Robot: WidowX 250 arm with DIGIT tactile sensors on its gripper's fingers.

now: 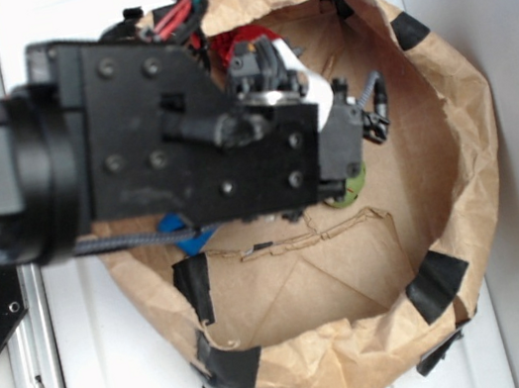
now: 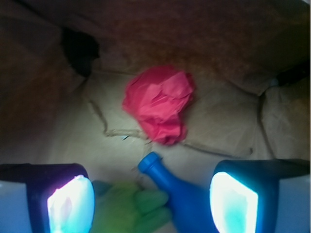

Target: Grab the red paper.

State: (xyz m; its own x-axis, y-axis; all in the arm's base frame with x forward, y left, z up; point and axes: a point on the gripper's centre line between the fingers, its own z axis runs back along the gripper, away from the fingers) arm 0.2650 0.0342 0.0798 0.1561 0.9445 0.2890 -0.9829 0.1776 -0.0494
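Green plush toy (image 2: pixel 131 208) and blue plastic bottle (image 2: pixel 177 194) sit nearest, between the spread fingers (image 2: pixel 70 204) of the gripper (image 2: pixel 153 204), jaws released, nothing held. Red paper (image 2: pixel 159 104) lies just beyond the bottle's neck, apart from it, on the brown paper bag (image 2: pixel 228 121) floor. Black tape (image 2: pixel 80 48) on the bag wall behind.

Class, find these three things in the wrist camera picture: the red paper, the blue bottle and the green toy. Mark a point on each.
red paper (image 2: pixel 159 104), wrist view, middle of the crumpled wad
blue bottle (image 2: pixel 176 193), wrist view, on its shoulder below the neck
green toy (image 2: pixel 131 208), wrist view, middle of the plush part that shows
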